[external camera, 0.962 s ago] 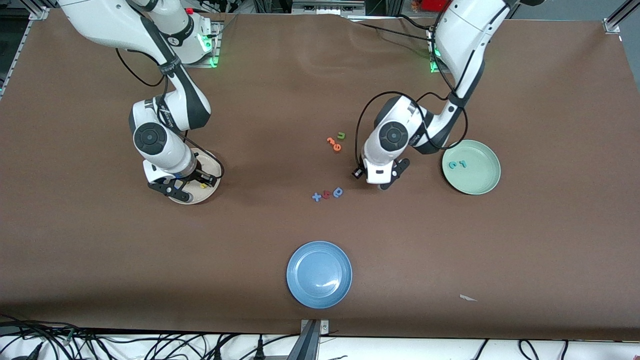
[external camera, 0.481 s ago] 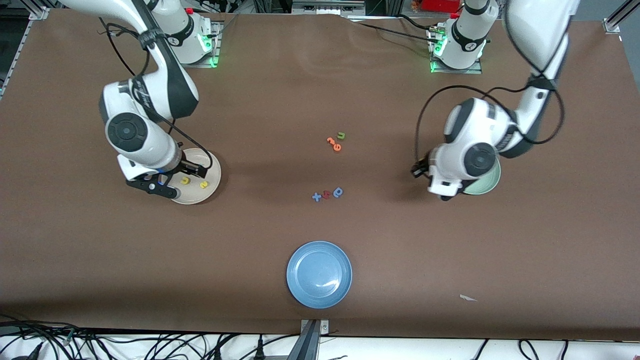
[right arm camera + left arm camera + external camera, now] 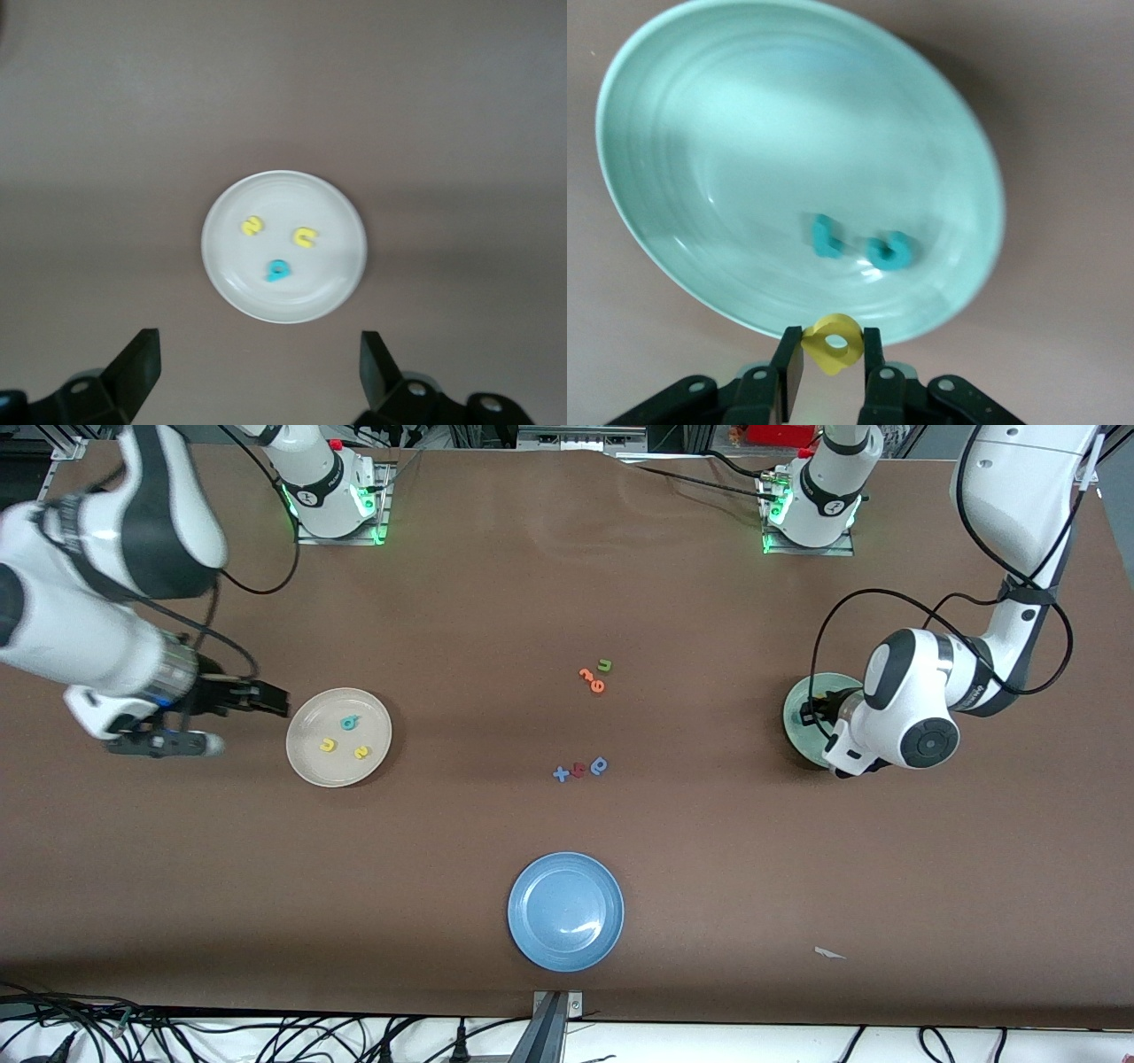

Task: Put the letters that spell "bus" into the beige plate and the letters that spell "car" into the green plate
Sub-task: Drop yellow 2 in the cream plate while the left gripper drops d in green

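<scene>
The beige plate (image 3: 339, 737) is seen on the bench (image 3: 496, 584) toward the right arm's end, and the teal b (image 3: 349, 724), the yellow u (image 3: 328, 745) and the yellow s (image 3: 361, 753) are lying flat in it, apart from one another. The b is placed farthest from the front camera, with the u and the s nearer; their headings cannot be told. The right claw (image 3: 230, 717) is held over the bare bench just beside that plate, its fingers spread wide and nothing between them.

The green plate (image 3: 673, 266) is found toward the left arm's end, with the teal c (image 3: 888, 251) and the teal r (image 3: 825, 237) lying side by side in it. The yellow a (image 3: 833, 344) is pinched between the fingers of the left claw (image 3: 831, 365), which is held over the plate's rim.
</scene>
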